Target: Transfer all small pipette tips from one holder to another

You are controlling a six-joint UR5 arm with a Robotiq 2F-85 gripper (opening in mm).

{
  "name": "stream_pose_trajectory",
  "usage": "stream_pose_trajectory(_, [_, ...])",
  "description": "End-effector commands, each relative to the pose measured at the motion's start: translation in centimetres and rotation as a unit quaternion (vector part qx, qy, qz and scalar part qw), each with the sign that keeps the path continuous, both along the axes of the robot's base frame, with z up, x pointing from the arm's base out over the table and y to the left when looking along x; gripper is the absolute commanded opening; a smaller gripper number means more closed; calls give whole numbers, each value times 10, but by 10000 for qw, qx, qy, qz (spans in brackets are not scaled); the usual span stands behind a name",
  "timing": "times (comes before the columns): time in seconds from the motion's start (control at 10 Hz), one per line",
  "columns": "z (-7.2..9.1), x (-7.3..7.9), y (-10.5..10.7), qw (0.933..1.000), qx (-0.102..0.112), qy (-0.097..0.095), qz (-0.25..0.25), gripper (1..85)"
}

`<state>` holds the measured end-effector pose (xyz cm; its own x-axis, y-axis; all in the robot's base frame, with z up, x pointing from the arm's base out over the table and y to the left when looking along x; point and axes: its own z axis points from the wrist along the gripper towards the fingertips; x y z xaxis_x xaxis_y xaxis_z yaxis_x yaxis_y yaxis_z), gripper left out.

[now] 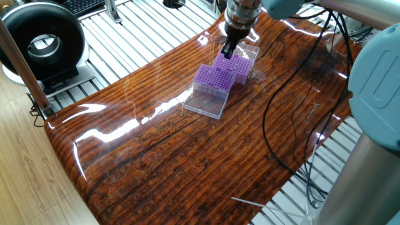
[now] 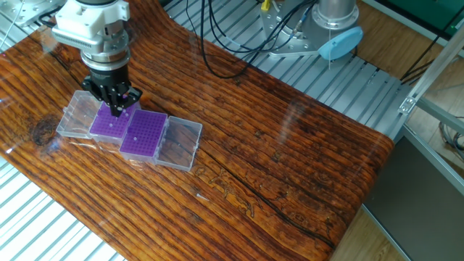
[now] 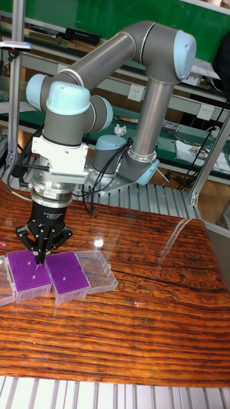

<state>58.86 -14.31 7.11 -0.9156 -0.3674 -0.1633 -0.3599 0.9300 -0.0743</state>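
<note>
Two purple holders sit side by side on the wooden table, each in a clear box with its lid folded open. My gripper hangs just over the left holder, at its back edge. In the one fixed view it is the gripper over the far holder. Its fingers are drawn together to a point, shown by the gripper above the left holder. Anything between the fingers is too small to see. The other holder shows one small white tip.
Clear lids lie flat at both outer sides of the holders: one lid on the left and one lid on the right. Black cables trail over the table beside the arm's base. A black round device stands off the table's corner.
</note>
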Motion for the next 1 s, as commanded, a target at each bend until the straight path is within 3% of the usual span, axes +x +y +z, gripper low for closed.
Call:
stream_pose_trajectory(0.0, [3,-4,0,9999,73,51,-51,13])
stream_pose_trajectory(0.9, [2,-5,5,9997,177,44,138,13])
